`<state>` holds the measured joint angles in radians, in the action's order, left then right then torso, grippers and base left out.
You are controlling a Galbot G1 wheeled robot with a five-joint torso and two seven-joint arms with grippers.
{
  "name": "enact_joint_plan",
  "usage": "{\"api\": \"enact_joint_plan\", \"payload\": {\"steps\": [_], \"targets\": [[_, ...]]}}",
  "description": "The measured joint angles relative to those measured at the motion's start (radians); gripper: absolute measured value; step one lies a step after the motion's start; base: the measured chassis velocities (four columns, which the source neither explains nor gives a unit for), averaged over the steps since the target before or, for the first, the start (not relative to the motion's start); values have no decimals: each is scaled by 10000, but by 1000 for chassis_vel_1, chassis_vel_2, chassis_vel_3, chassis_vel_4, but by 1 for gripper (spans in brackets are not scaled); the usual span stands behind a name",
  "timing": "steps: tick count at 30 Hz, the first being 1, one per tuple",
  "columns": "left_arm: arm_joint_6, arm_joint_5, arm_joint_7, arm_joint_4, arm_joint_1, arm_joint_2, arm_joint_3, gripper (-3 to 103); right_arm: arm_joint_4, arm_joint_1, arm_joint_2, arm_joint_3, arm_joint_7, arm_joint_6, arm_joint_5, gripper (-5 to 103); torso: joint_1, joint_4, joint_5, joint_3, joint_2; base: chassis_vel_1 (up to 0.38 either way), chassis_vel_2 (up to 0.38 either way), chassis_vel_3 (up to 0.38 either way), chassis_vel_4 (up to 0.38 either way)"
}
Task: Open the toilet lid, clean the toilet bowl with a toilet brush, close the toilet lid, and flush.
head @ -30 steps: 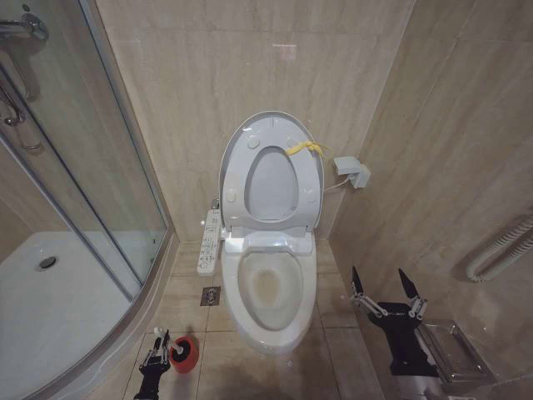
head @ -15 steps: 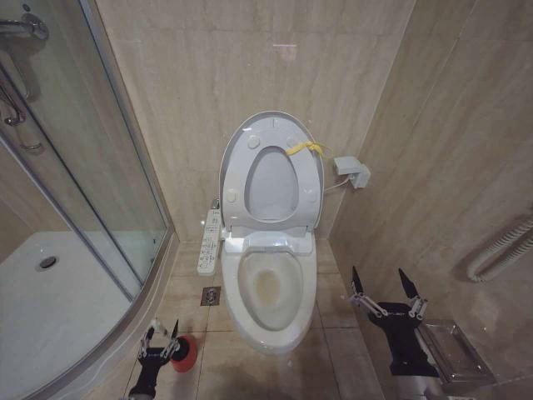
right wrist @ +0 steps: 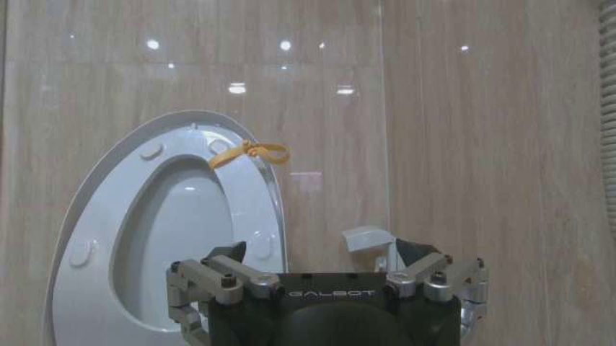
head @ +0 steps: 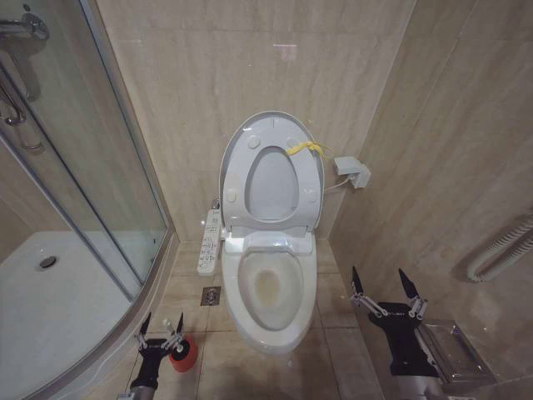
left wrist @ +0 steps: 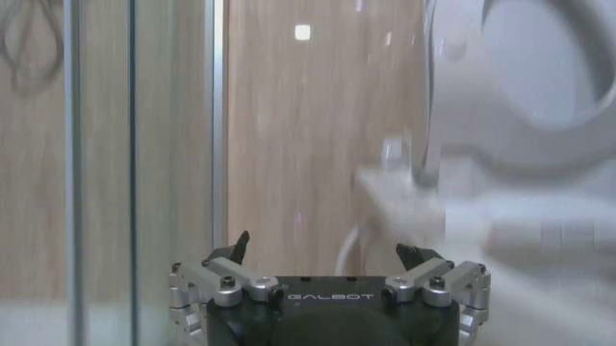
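Observation:
The toilet lid (head: 271,183) stands raised against the back wall with the seat ring up against it; a yellow strip (head: 304,148) is tied at its edge. Below it the toilet bowl (head: 268,287) lies uncovered. My left gripper (head: 161,322) hangs open low over the floor to the bowl's left, its fingers just above and beside the red holder cup (head: 186,356). The toilet brush shows between that gripper's fingers. My right gripper (head: 386,283) waits open to the right of the bowl. In the right wrist view it (right wrist: 322,252) faces the lid (right wrist: 183,245). The left gripper (left wrist: 325,249) holds nothing.
A glass shower door (head: 83,167) and curved white shower tray (head: 50,308) close off the left side. A control panel (head: 210,242) hangs beside the bowl, above a floor drain (head: 211,295). A wall box (head: 351,171), a hose (head: 500,250) and a clear holder (head: 454,350) line the right wall.
My left gripper, shut at the red cup a second ago, has opened and risen. The right arm has not moved.

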<state>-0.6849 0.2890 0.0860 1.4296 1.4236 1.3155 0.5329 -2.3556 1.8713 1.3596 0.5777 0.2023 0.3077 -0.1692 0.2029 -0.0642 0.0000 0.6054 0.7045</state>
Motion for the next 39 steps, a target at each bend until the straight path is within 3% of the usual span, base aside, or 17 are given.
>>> {"api": "enact_joint_plan", "payload": {"steps": [3,4,7,8,9,12,13,17,22,25,32,39], "targets": [[666,-138,-615,1910,685,-10,-4,100,-1,0,-1,0,1,0,0,100,0,3,0,0,0,0,0,0,0],[666,-138,-615,1910,685,-10,-4,100,-1,0,-1,0,1,0,0,100,0,3,0,0,0,0,0,0,0],[1707,-272,-1419,4074,1318,-147,-132,100,-1,0,0,0,0,0,0,100,0,-1,0,0,-1,0,0,0,0],[2460,-320,-1865,5048,1636,-230,-170,100,0,0,0,0,0,0,0,100,0,-2,-1,0,0,0,0,0,0],[2460,-320,-1865,5048,1636,-230,-170,100,0,0,0,0,0,0,0,100,0,-2,-1,0,0,0,0,0,0],[5028,-54,-2996,7497,2538,-512,-299,100,1,0,0,0,1,-1,0,100,0,2,-1,0,0,0,0,0,0],[5028,-54,-2996,7497,2538,-512,-299,100,1,0,0,0,1,-1,0,100,0,2,-1,0,0,0,0,0,0],[6847,96,-2961,10088,3602,-721,95,100,0,0,0,0,1,0,0,100,-1,2,2,0,1,0,0,0,0],[7215,307,-2947,10852,4141,-693,149,100,0,0,0,1,2,0,0,100,-1,-2,3,-1,0,0,0,0,0],[7561,-160,-2878,10922,4804,-463,15,100,0,0,0,0,0,0,0,100,-1,4,-1,0,0,0,0,0,0],[7486,-1164,-2900,10843,5517,-260,210,100,0,0,0,0,0,0,0,100,-1,2,1,0,0,0,0,0,0],[7292,-1463,-2876,10781,5676,-56,-37,100,0,0,0,0,0,0,0,100,-1,1,0,0,0,0,0,0,0]]}}
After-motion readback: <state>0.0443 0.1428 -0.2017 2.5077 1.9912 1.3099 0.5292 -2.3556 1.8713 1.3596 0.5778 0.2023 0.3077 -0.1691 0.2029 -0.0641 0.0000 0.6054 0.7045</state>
